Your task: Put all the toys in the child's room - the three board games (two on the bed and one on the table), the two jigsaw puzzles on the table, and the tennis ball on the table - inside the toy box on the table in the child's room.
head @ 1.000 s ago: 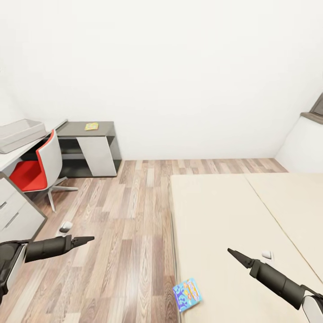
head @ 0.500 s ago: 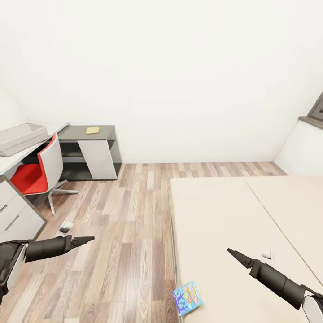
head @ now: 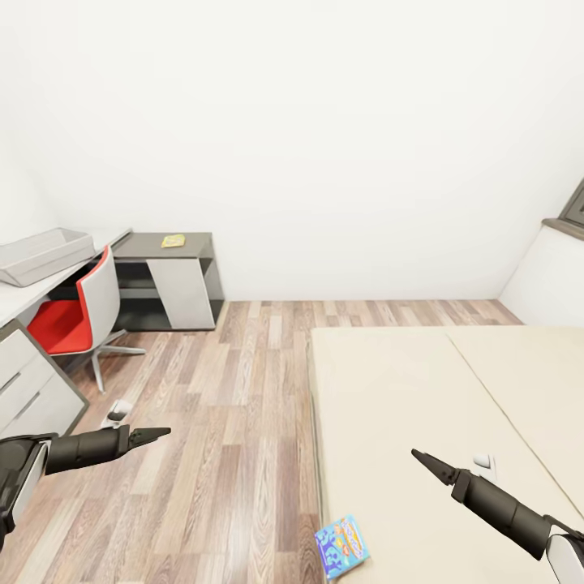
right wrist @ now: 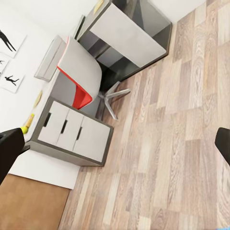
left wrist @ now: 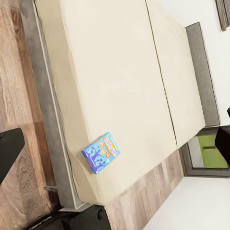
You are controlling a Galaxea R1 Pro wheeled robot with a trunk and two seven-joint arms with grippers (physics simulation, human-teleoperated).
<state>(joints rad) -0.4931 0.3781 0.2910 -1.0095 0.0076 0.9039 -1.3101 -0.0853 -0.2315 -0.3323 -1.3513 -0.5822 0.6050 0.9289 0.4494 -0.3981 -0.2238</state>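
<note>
Wood-plank floor is stretching beside the bed (head: 422, 405), whose near corner is carrying the light blue board game (head: 341, 545), overhanging and risking sliding off; both grippers' closure I cannot tell

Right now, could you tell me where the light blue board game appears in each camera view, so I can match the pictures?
Head view: light blue board game at the bottom centre, on the near corner of the bed.
Left wrist view: it lies near the mattress edge, below centre.
Right wrist view: not in it.
Shared landmark: the wood-plank floor bordering the bed.
</note>
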